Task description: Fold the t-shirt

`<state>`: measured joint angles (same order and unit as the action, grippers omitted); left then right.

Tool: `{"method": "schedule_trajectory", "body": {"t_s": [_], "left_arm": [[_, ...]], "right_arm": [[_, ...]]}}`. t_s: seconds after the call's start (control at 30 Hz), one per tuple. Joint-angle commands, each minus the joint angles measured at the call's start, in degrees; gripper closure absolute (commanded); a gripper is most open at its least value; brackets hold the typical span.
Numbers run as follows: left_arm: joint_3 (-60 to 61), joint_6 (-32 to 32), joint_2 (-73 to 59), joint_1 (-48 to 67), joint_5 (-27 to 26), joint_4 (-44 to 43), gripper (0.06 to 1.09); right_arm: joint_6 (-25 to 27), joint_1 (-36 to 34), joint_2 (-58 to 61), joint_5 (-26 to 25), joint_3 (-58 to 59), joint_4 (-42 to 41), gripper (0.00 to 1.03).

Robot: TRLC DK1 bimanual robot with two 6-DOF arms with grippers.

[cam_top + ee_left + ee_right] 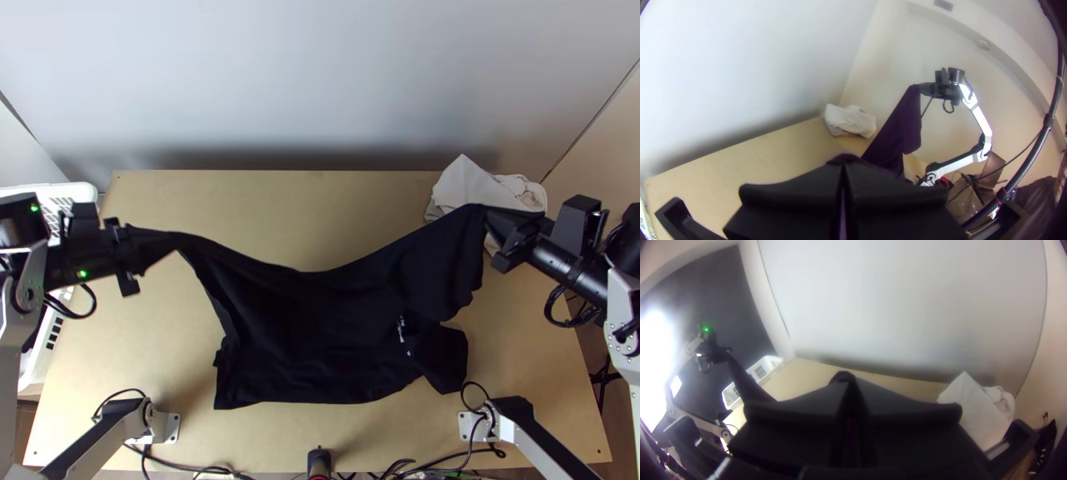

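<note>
This looks like spreading the shirt (folding can wait); next, it wants drawing taut and laying flat. The left gripper clamps one raised end between its fingers; the middle sags onto the table; the right gripper pinches the other end.

Wht print on blk tee too sm. to read.

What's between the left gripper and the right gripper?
The black t-shirt: the top view shows it spanning from the left gripper to the right gripper, dipping in the middle, its lower part on the wooden table.
</note>
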<state>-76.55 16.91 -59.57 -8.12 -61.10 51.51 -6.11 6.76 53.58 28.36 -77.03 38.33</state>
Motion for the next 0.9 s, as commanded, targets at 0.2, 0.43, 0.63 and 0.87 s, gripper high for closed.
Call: {"method": "schedule_trajectory", "body": {"t_s": [0.2,0.43,0.63,0.87], "left_arm": [[-0.61,4.89,-6.0,-12.62,-0.86,0.09,1.05],[0.09,6.65,-10.04,-12.71,-0.86,-0.09,1.05],[0.79,6.91,-14.87,-12.27,-0.77,-2.11,1.05],[0.53,7.18,-19.0,-12.45,-0.6,-5.45,1.05]], "right_arm": [[1.89,-11.95,3.28,1.17,3.47,-3.26,1.0],[1.89,-11.6,6.45,1.17,4.96,-7.12,1.0],[1.89,-9.75,11.46,0.91,6.46,-13.19,1.0],[2.68,-10.28,17.52,0.56,6.37,-18.81,1.0]]}}
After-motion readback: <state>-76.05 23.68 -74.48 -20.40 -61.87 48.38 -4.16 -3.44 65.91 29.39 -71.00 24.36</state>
